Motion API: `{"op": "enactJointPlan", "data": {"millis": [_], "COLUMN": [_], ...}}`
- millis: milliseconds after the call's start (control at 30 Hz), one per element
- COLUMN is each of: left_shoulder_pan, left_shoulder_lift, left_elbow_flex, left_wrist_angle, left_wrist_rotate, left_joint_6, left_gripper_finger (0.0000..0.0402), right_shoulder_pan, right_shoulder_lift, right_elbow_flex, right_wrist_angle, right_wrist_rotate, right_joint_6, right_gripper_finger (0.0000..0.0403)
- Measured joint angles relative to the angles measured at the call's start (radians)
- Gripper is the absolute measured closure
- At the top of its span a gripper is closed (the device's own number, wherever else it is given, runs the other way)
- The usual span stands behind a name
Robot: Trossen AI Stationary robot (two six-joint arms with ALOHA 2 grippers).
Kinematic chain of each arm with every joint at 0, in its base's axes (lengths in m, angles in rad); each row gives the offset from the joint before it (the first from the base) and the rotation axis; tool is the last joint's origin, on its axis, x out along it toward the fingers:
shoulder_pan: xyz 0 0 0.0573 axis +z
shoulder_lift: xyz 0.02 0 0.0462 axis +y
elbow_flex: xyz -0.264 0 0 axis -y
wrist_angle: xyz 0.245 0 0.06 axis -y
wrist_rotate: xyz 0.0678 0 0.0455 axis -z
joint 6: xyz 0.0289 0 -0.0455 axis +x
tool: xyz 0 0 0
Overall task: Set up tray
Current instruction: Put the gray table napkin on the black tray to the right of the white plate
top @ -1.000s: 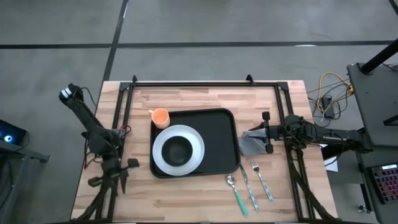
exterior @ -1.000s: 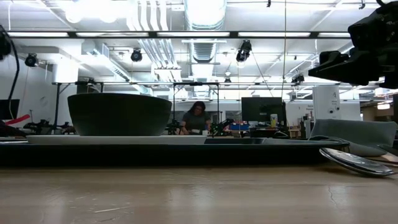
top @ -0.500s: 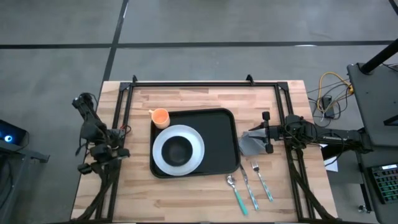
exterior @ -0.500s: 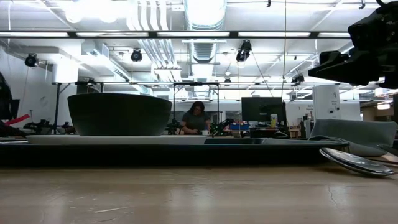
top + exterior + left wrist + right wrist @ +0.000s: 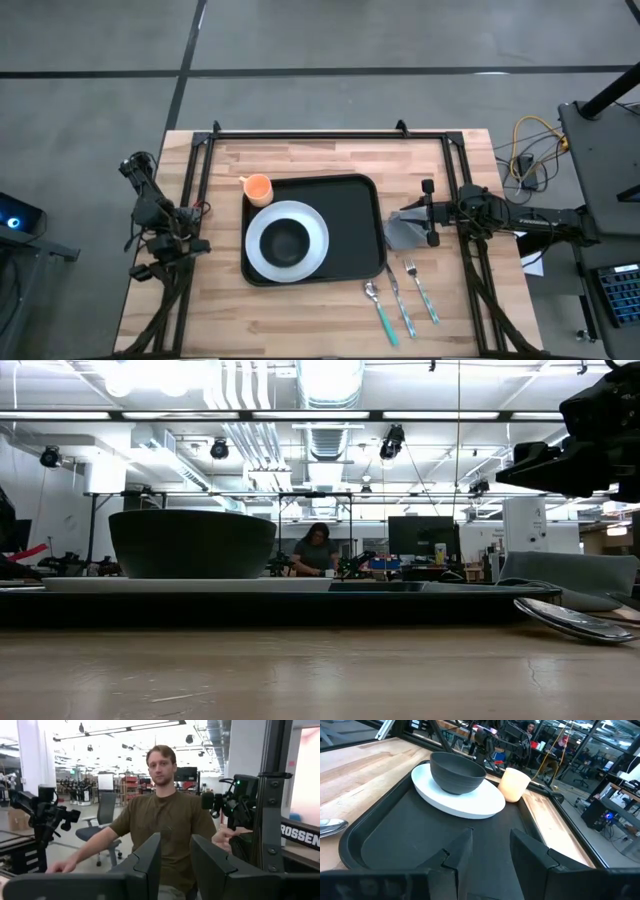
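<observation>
The black tray (image 5: 350,215) lies mid-table. On its left half rests a white plate (image 5: 312,245) carrying a dark bowl (image 5: 286,240); both also show in the right wrist view, plate (image 5: 470,802) and bowl (image 5: 456,771). An orange cup (image 5: 258,187) stands at the tray's far left corner. A grey napkin (image 5: 402,231) lies on the wood right of the tray. My right gripper (image 5: 490,847) hovers open above the napkin, pointing toward the tray, high up in the low view (image 5: 590,435). My left arm (image 5: 160,225) is folded at the table's left edge, its gripper (image 5: 175,860) open.
A spoon (image 5: 378,305), a knife (image 5: 399,300) and a fork (image 5: 422,291) lie on the wood near the tray's near right corner. A black frame (image 5: 330,133) runs along the table's far and side edges. A person (image 5: 165,820) sits beyond the table.
My left arm has drawn in from a reach toward the far left into its folded pose at the table's left edge. My right arm and the things on the table have kept still.
</observation>
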Motion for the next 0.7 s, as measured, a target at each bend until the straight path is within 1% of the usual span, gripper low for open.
{"op": "enactJointPlan", "data": {"millis": [233, 700], "left_shoulder_pan": [0.0, 0.0], "left_shoulder_lift": [0.001, 0.031], "left_elbow_flex": [-0.063, -0.073], "left_wrist_angle": [0.097, 0.062], "left_wrist_rotate": [0.0, -0.002], "left_joint_6": [0.005, -0.029], "left_gripper_finger": [0.0317, 0.0317], "right_shoulder_pan": [0.0, 0.0], "right_shoulder_lift": [0.0, 0.0], "right_elbow_flex": [0.0, 0.0], "right_wrist_angle": [0.0, 0.0], "right_wrist_rotate": [0.0, 0.0], "right_joint_6": [-0.002, -0.001], "right_gripper_finger": [0.0284, 0.0284]}}
